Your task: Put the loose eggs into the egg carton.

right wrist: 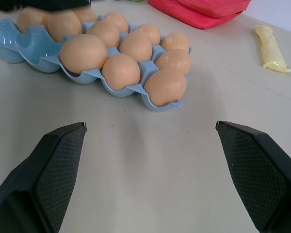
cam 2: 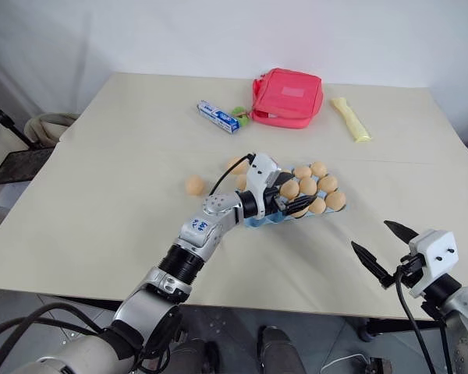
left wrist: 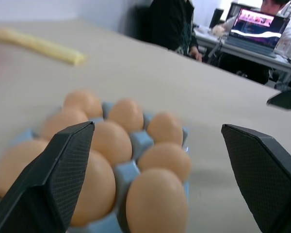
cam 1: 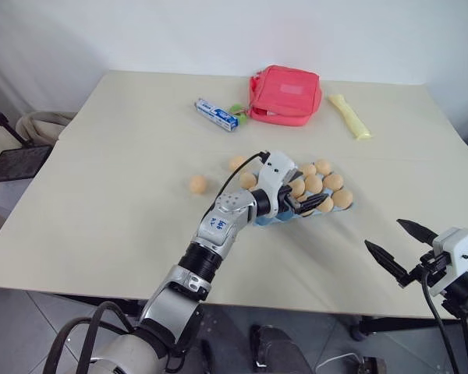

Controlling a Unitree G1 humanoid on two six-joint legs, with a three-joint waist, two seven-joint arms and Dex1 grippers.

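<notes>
While your left gripper (cam 1: 306,205) hangs over the light blue moulded egg carton (right wrist: 36,51) near the middle of the beige tabletop (cam 1: 101,218), its two black fingers stand wide apart with nothing between them. Smooth tan-orange eggs (right wrist: 84,53) fill most of the carton's cups. One loose egg (cam 1: 197,184) lies toward the tabletop's left edge, another (cam 1: 236,163) just beside the carton. Your right gripper (cam 1: 398,245) hovers low over the tabletop's right side, fingers spread and empty.
</notes>
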